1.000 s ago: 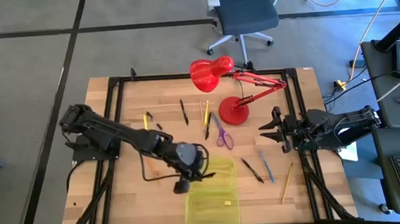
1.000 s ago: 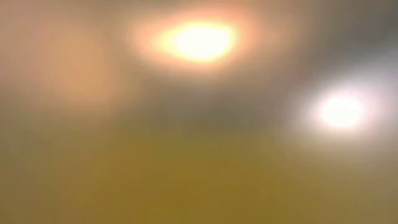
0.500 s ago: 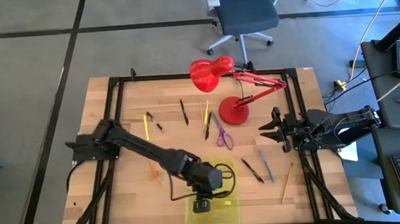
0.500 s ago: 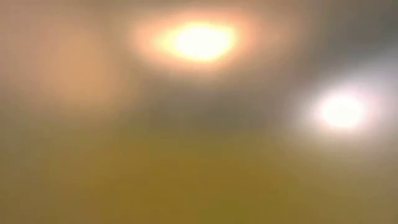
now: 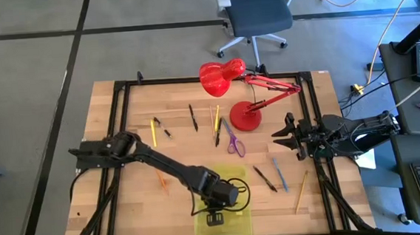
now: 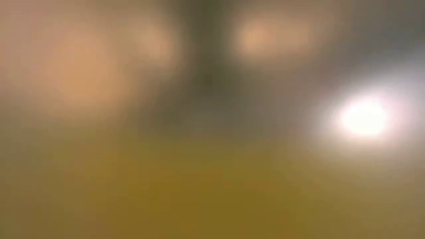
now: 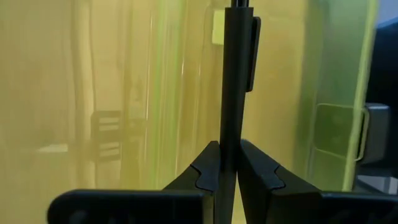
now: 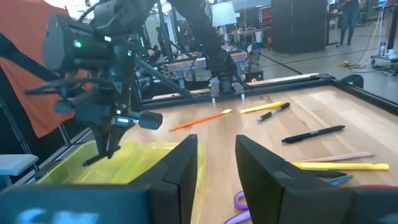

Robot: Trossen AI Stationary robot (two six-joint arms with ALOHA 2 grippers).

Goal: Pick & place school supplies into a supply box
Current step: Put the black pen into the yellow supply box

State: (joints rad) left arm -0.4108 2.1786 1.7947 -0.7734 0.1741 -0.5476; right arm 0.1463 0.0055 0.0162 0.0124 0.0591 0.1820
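In the high view, the left gripper (image 5: pixel 216 219) is seen at the lower centre of the frame, positioned over the shallow translucent yellow-green plastic supply box (image 5: pixel 236 221), which lies at the near edge of the wooden table (image 5: pixel 135 211). The right gripper (image 5: pixel 282 138) is held at the right of the frame above the table edge, with its fingers parted and nothing between them. Purple-handled scissors (image 5: pixel 232 142) and a red desk lamp (image 5: pixel 245 117) are located at the upper centre. In the low view, only a yellow-brown blur is shown; nothing can be told from it. In the left wrist view, a thin black pen (image 7: pixel 235 93) is clamped upright between the closed fingers (image 7: pixel 205 171), with the box wall behind it. In the right wrist view, the left gripper (image 8: pixel 107 149) is seen at the left of the frame, held above the box (image 8: pixel 143 163).
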